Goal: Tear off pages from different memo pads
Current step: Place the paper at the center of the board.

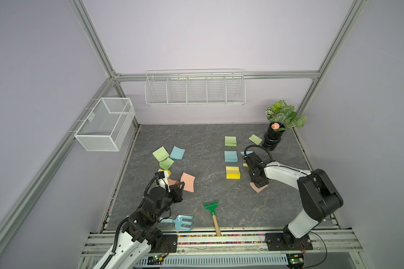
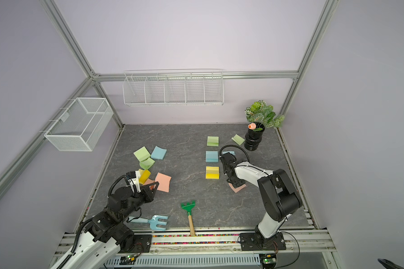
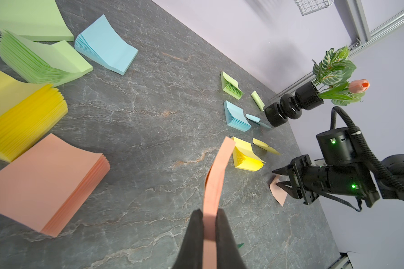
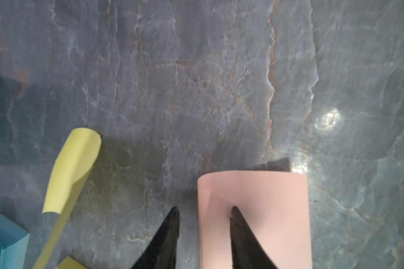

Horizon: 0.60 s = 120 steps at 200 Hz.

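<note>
Left gripper point(image 3: 208, 210) pinching held salmon page point(image 3: 216, 177) between closed fingers, sheet curling away above table point(image 3: 149, 139), near salmon memo pad point(image 3: 44, 181). Right gripper point(image 4: 204, 209) hovering low, jaws standing parted, gripping nothing; one fingertip lying over loose salmon page point(image 4: 266, 209) resting on table. Yellow page point(image 4: 72, 167) lying curled beside it. Green memo pad point(image 1: 230, 141), blue memo pad point(image 1: 231, 156), yellow memo pad point(image 1: 233, 172) sitting in column beside right arm; other pads clustering near left arm.

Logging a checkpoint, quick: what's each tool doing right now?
Left tool: closed, holding a curled salmon page.
Right tool: open, holding nothing; a second salmon page lies beneath it.
</note>
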Tool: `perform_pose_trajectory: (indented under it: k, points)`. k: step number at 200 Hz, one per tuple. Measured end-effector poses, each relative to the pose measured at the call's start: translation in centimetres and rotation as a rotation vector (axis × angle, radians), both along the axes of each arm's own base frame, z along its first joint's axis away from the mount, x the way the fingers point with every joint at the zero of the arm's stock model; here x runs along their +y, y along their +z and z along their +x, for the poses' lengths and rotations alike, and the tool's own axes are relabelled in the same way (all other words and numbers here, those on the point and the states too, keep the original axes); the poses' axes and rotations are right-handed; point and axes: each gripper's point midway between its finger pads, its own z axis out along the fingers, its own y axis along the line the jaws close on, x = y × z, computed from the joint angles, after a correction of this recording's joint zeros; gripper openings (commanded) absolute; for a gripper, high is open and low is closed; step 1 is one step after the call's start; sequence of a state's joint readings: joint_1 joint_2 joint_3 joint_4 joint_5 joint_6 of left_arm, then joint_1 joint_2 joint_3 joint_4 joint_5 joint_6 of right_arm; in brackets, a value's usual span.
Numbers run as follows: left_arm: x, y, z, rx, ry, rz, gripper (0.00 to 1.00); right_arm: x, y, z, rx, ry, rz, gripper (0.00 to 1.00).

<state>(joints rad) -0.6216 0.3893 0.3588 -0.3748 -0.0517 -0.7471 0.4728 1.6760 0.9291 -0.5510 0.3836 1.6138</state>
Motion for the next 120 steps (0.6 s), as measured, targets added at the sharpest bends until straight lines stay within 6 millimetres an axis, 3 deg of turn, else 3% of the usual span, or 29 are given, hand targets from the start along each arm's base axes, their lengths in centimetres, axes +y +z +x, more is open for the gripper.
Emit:
perform_pose_trajectory:
  k: [21,39,120]
  points:
    - [0.0,-0.1,0.0,0.005,0.000,0.003,0.00,0.0,0.0,0.2,-0.011,0.005,-0.002,0.46]
    - [0.0,-0.2,0.1,0.006,0.000,0.005,0.00,0.1,0.2,0.9,-0.038,0.014,-0.004,0.61]
    - [-0.1,-0.7,0.2,0.023,0.000,0.017,0.00,0.4,0.4,2.4,-0.149,0.089,-0.006,0.65]
